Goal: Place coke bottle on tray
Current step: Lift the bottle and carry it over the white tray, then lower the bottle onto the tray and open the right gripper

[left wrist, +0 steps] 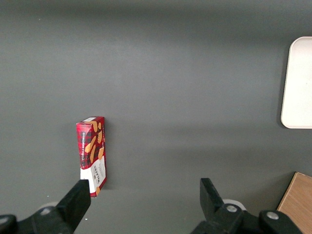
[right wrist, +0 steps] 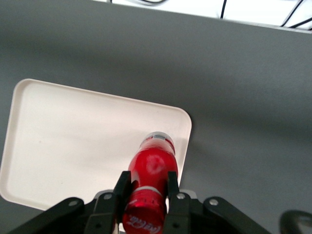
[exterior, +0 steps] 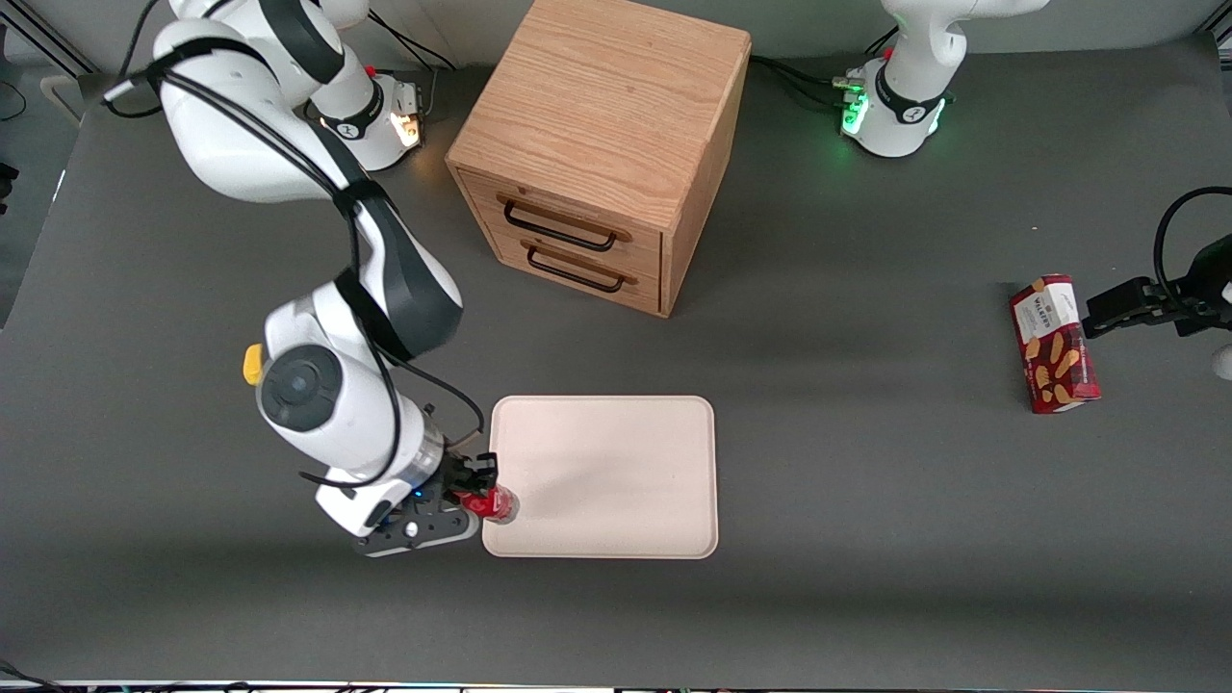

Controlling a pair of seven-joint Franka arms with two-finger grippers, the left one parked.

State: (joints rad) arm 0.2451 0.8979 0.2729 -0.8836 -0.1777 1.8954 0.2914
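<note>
The coke bottle (exterior: pixel 495 503) is tiny and red, with a red cap and a clear base. My right gripper (exterior: pixel 478 494) is shut on it near the cap. It holds the bottle over the edge of the cream-pink tray (exterior: pixel 616 462) that lies toward the working arm's end, at the corner nearer the front camera. In the right wrist view the bottle (right wrist: pixel 152 170) sits between the two black fingers (right wrist: pixel 121 187) of the gripper (right wrist: pixel 146 187), base pointing down at the tray (right wrist: pixel 73 141). I cannot tell whether the base touches the tray.
A wooden two-drawer cabinet (exterior: pixel 602 154) stands farther from the front camera than the tray. A red biscuit box (exterior: pixel 1054 344) lies toward the parked arm's end of the table; it also shows in the left wrist view (left wrist: pixel 92 155).
</note>
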